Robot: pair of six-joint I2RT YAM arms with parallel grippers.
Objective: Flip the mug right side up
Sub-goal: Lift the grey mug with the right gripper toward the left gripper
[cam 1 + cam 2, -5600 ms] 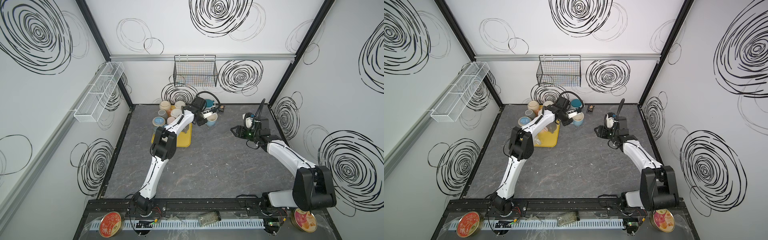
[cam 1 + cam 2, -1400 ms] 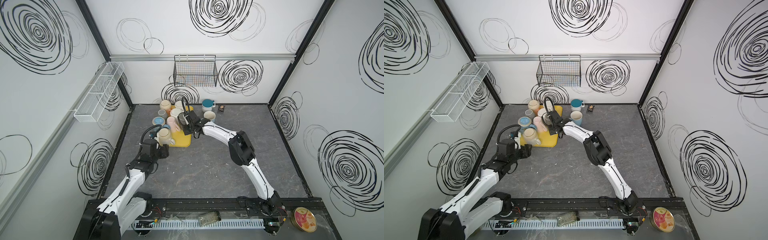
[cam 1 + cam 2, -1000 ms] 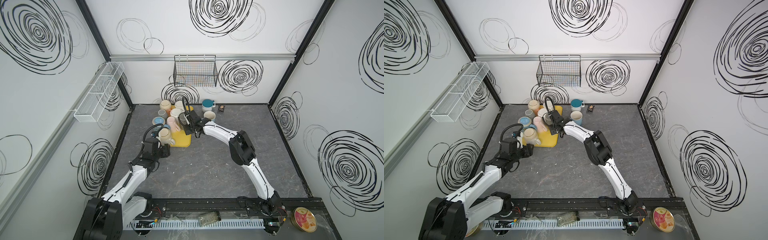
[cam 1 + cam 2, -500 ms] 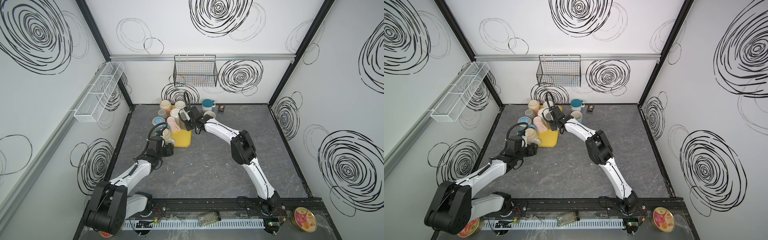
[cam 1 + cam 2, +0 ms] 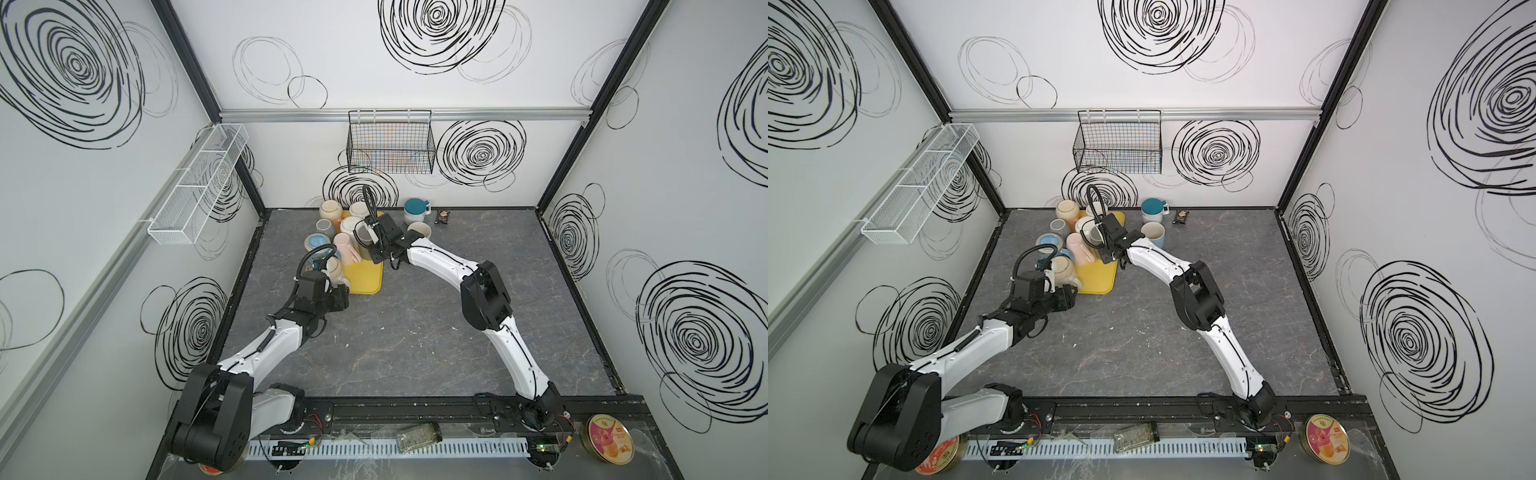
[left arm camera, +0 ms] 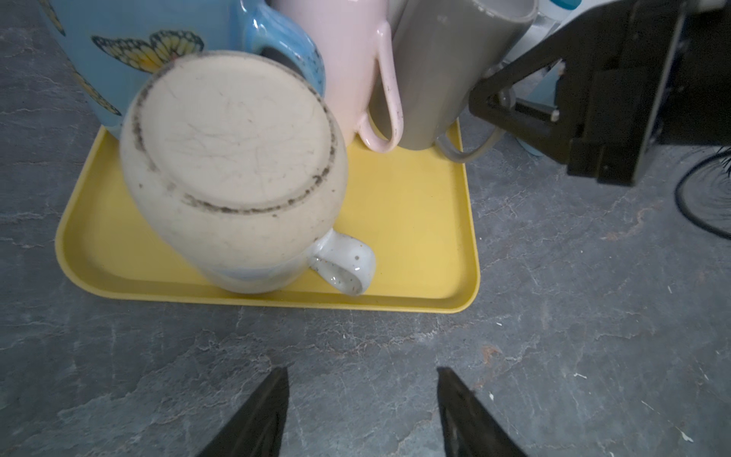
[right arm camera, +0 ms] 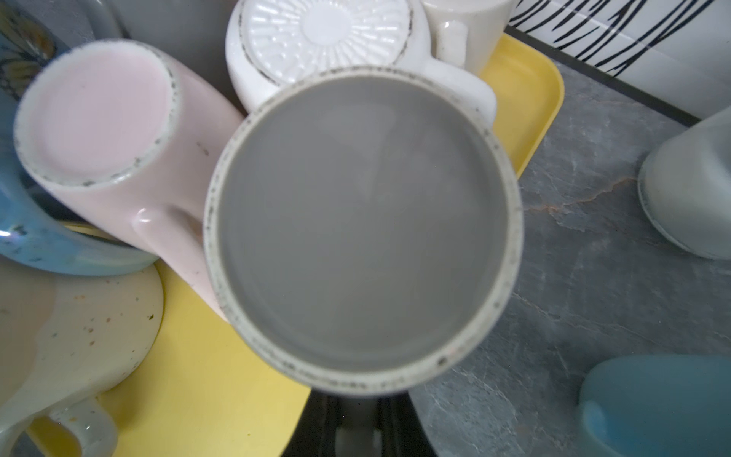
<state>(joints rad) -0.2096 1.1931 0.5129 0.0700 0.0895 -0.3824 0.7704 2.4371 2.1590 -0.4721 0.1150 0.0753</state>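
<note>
My right tool point(image 6: 490, 101) is clamped on the handle of the upside-down grey mug point(image 7: 362, 229), a grip that only the left wrist view shows. The mug stands at the yellow tray's point(image 6: 415, 237) edge, upper middle of both top views. My left tool point(image 6: 362, 374) is apart.

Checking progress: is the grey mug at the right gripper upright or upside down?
Upside down: the grey mug shows its flat base and unglazed foot ring, no opening.
</note>
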